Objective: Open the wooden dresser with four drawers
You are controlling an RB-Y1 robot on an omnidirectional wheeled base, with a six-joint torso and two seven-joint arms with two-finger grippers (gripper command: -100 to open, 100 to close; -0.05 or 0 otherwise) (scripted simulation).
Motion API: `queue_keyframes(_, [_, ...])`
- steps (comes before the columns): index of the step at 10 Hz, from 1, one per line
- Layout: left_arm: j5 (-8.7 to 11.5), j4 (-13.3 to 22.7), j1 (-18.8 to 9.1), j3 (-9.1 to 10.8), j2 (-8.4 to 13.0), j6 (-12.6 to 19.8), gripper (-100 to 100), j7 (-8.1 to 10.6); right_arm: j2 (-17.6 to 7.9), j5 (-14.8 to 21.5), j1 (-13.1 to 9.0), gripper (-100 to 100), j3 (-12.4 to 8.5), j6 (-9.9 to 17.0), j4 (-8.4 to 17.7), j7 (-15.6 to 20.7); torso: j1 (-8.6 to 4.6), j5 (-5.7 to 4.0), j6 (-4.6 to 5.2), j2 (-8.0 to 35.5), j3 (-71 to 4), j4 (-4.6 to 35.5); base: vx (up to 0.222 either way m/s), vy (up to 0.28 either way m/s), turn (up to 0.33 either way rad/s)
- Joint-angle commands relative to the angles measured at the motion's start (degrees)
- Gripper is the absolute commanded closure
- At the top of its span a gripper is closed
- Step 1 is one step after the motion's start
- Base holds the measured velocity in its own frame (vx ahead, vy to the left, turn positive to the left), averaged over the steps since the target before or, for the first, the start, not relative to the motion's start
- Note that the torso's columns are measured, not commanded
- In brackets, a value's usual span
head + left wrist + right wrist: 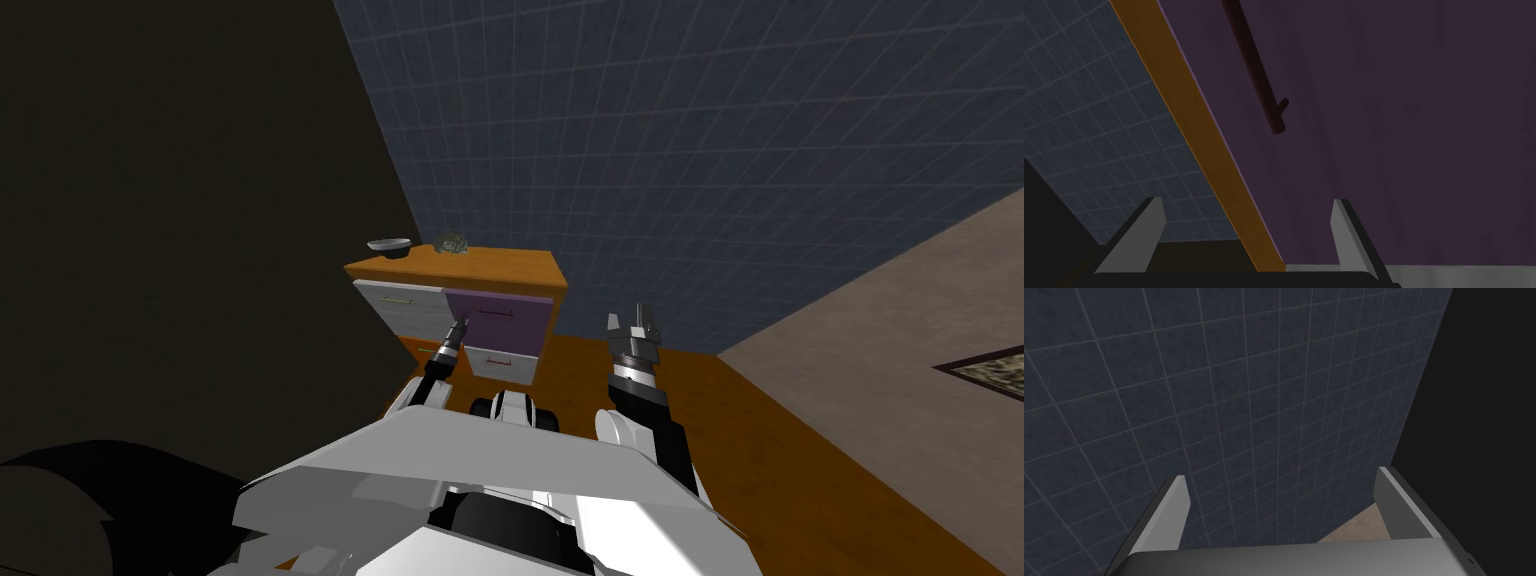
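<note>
Up close, spread left pincer (1247, 200) before purple drawer (1414, 140) with dark handle (1254, 65).

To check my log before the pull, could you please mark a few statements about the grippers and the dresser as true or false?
1. The left gripper is open and faces the purple drawer. True.
2. It already clasps the dark handle. False: the handle lies ahead of it, untouched.
3. A bowl stands on the dresser. True.
4. The right gripper is shut on something. False: it is open and holds nothing.
</note>
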Motion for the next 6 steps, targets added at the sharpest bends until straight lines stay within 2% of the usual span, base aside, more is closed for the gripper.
queue_keyframes(1, [-0.5, 3.6, -1.0, 0.09, -2.0, 1.1, -100, -0.69, 0.0, 0.0, 0.0, 0, 0.0, 0.0, 0.0, 0.0, 0.02, 0.00, -0.01, 0.0, 0.0, 0.0, 0.035, -0.075, -0.018])
queue_keyframes(2, [-0.6, 4.6, -1.4, 0.11, -3.6, 1.4, -100, -0.87, 0.0, 0.0, 0.0, 0, 0.0, 0.0, 0.0, 0.0, 0.06, 0.01, 0.00, 0.1, 0.0, 0.0, 0.033, -0.069, -0.016])
queue_keyframes(3, [-0.6, 3.8, -1.2, 0.03, -2.8, 1.3, -100, -0.79, 0.0, 0.0, 0.0, 0, 0.0, 0.0, 0.0, 0.0, 0.07, 0.02, 0.00, 0.1, 0.0, 0.0, 0.016, -0.032, -0.001])
queue_keyframes(6, [-0.6, 3.6, -3.9, 1.72, -3.8, 4.4, -100, -1.39, 0.0, 0.0, 0.0, 0, 0.0, 0.0, 0.0, 0.0, 0.16, 0.04, 0.02, 0.0, 0.0, 0.0, 0.001, 0.007, -0.106])
